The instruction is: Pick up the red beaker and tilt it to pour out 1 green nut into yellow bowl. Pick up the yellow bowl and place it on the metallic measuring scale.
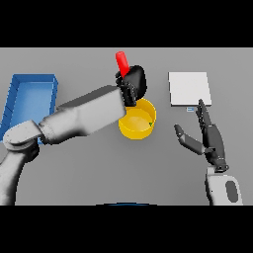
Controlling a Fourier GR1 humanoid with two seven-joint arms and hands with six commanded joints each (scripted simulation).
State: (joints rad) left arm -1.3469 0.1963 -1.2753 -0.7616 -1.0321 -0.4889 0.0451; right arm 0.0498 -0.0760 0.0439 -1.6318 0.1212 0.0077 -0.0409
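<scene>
Pouring: the left hand is wrapped tight round the red beaker, and holds it up over the far rim of the yellow bowl.
Beaker: only its red top end shows, poking out past the hand toward the far edge of the table. I cannot tell how far it leans, or see its mouth.
Nut: a tiny green speck sits inside the bowl by its right wall. It looks like the one green nut, but it is too small to be sure.
Bowl: it stands near the middle of the table, with the left arm crossing in front of its left side.
Scale: the flat pale square sits toward the far right of the table, well apart from the bowl, with nothing on it.
Right hand: it waits near the right edge, just in front of the scale, fingers straight and spread, holding nothing.
Blue bin: it lies along the left edge.
Done: the beaker is picked up, and the pour seems done if that speck is the nut.
Left: lift the bowl and put it on the scale.
Writing: a small mark shows at the scale's front edge, too small to read. No other words show.
</scene>
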